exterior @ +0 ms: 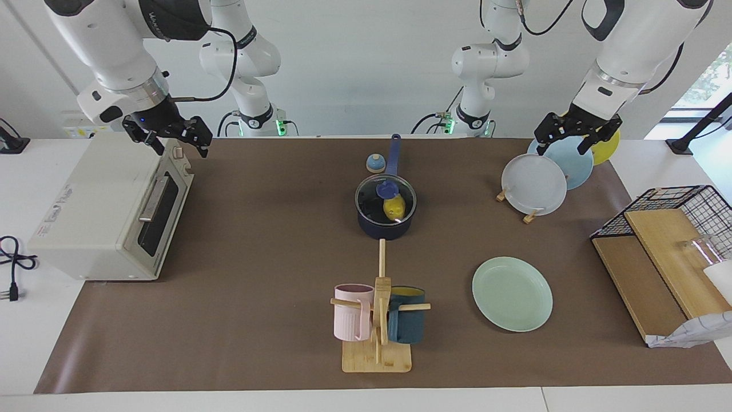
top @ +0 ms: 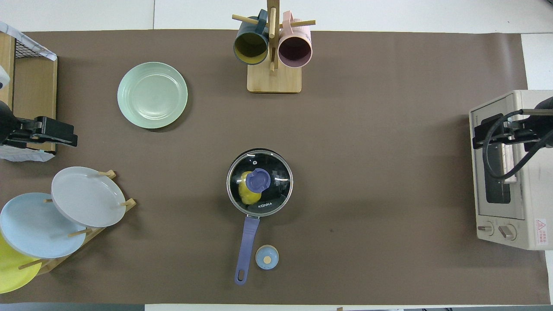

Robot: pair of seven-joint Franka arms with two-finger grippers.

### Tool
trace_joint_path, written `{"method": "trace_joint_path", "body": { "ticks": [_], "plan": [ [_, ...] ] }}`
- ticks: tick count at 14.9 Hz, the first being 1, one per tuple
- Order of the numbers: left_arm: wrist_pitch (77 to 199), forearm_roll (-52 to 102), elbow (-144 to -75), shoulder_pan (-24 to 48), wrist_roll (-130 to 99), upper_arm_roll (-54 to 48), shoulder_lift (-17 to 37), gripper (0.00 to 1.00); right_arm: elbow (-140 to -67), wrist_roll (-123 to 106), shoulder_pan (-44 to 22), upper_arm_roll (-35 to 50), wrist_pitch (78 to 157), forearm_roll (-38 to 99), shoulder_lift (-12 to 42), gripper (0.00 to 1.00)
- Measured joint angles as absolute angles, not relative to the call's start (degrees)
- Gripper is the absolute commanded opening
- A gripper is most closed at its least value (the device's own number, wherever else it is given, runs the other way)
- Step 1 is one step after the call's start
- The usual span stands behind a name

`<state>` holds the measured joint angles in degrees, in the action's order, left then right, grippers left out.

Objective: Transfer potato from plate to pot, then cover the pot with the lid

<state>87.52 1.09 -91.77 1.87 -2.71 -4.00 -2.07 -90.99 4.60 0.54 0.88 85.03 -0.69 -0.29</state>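
Note:
The dark blue pot (exterior: 385,226) stands mid-table with its long handle (exterior: 393,153) pointing toward the robots. The glass lid (exterior: 385,198) with its blue knob (exterior: 387,187) sits on the pot. The yellow potato (exterior: 394,206) lies inside, seen through the glass. The overhead view shows the same pot (top: 259,211), lid (top: 276,172) and potato (top: 246,195). The mint-green plate (exterior: 512,293) lies bare, farther from the robots, also in the overhead view (top: 152,95). My left gripper (exterior: 560,150) hangs open and empty near the plate rack. My right gripper (exterior: 182,151) hangs open and empty over the toaster oven.
A toaster oven (exterior: 108,217) stands at the right arm's end. A rack with upright grey-white (exterior: 533,184), light blue and yellow plates stands at the left arm's end, beside a wire basket with boards (exterior: 663,252). A mug tree (exterior: 378,320) holds two mugs. A small bell-shaped knob (exterior: 375,163) lies beside the pot handle.

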Motion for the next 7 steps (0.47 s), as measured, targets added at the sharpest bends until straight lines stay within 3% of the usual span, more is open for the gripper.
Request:
{"method": "trace_joint_path", "body": {
  "ticks": [7],
  "plan": [
    [87.52, 1.09, -91.77, 1.87, -2.71, -4.0, -2.07, 1.0, -90.98, 4.6, 0.69, 0.9, 85.54, -0.69, -0.2, 1.0]
  ]
}}
